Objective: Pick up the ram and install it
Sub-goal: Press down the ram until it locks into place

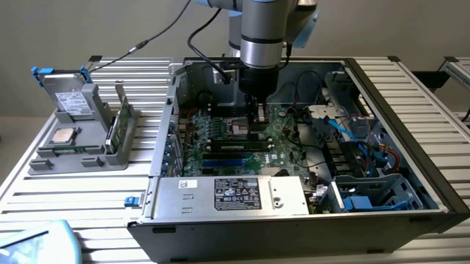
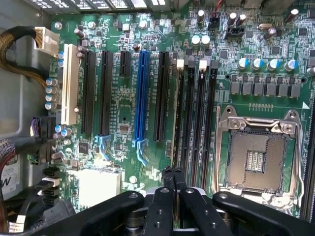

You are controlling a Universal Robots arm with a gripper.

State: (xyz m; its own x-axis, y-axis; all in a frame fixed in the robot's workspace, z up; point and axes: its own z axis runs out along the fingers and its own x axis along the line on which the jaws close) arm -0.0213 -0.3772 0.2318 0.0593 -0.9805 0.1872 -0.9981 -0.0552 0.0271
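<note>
In the wrist view my gripper (image 2: 173,172) is shut, its two black fingertips pressed together low over the motherboard (image 2: 123,128). They sit at the end of the row of long black memory slots (image 2: 197,113). A thin green strip, the ram (image 2: 175,113) seen edge-on, stands in the slot nearest the expansion slots, running away from my fingertips. Whether the tips touch its upper edge I cannot tell. In the exterior view the gripper (image 1: 258,122) reaches down into the open computer case (image 1: 411,165), beside the empty CPU socket (image 1: 242,127).
Outside the case, at the exterior view's left, a grey holder (image 1: 81,157) carries a hard drive (image 1: 70,102), a square silver CPU (image 1: 65,136) and an upright green card (image 1: 121,118). Inside are the power supply (image 1: 235,195), blue cables (image 1: 360,137) and a drive cage (image 1: 367,192).
</note>
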